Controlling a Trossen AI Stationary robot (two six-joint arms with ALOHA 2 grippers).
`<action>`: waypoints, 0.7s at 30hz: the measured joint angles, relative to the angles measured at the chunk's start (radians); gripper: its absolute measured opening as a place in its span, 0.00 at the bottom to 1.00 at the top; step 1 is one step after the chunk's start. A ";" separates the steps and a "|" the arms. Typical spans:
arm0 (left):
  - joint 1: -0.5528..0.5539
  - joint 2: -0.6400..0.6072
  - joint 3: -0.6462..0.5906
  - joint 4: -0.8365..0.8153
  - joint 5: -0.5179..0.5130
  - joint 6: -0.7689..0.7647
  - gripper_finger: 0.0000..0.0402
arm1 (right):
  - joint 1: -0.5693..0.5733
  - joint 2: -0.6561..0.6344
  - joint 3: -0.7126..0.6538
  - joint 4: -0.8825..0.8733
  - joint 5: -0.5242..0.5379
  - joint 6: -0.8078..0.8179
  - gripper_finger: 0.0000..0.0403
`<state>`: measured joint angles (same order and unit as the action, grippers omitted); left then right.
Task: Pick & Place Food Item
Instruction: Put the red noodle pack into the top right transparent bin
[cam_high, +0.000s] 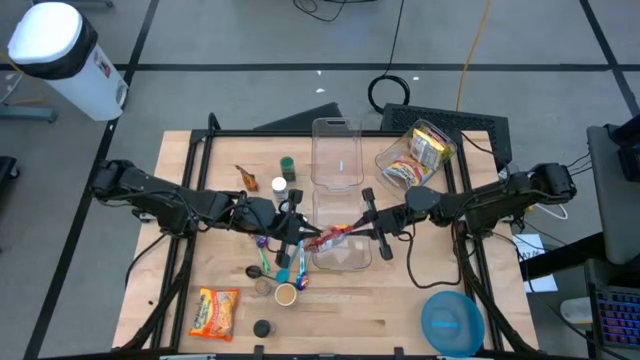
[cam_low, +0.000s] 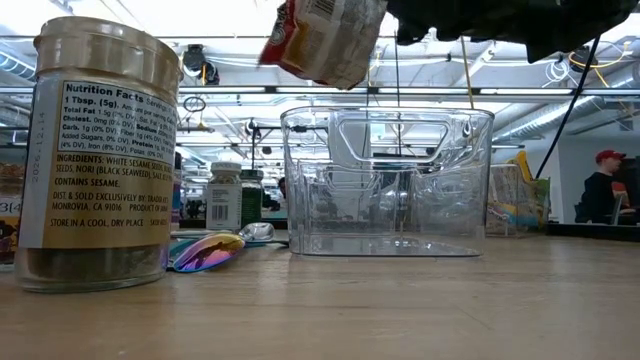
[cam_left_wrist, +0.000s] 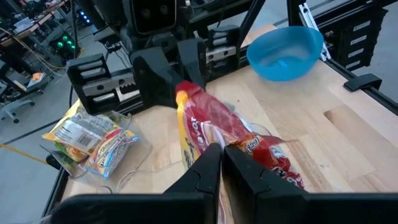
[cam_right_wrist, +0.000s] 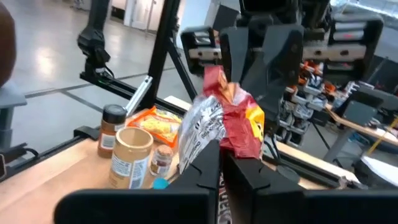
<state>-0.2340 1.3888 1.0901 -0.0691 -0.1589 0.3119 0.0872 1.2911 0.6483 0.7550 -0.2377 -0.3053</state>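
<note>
Both arms reach in high from opposite sides of the table and meet near its middle, wrists roughly level and pointing at each other. The left gripper (cam_high: 312, 236) has its two dark fingers (cam_left_wrist: 208, 165) pressed together, clamped on one end of the red snack packet (cam_high: 334, 236), which stretches away beyond the fingertips. The right gripper (cam_high: 356, 232) faces it with its fingers (cam_right_wrist: 205, 165) likewise pinched together on the packet's other end, so the two sets of fingertips sit just apart.
</note>
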 joint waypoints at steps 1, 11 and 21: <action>0.000 0.000 0.000 0.000 0.000 0.000 0.07 | 0.000 0.000 0.000 0.005 -0.004 0.002 0.01; -0.075 -0.024 0.000 0.114 -0.171 0.072 0.26 | -0.002 -0.032 0.000 -0.017 -0.002 0.094 0.00; -0.112 -0.046 0.000 0.096 -0.572 0.062 0.49 | -0.002 -0.176 0.000 -0.212 0.137 0.111 0.00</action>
<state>-0.3462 1.3430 1.0901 0.0269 -0.7311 0.3734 0.0853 1.1147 0.6479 0.5431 -0.1002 -0.1944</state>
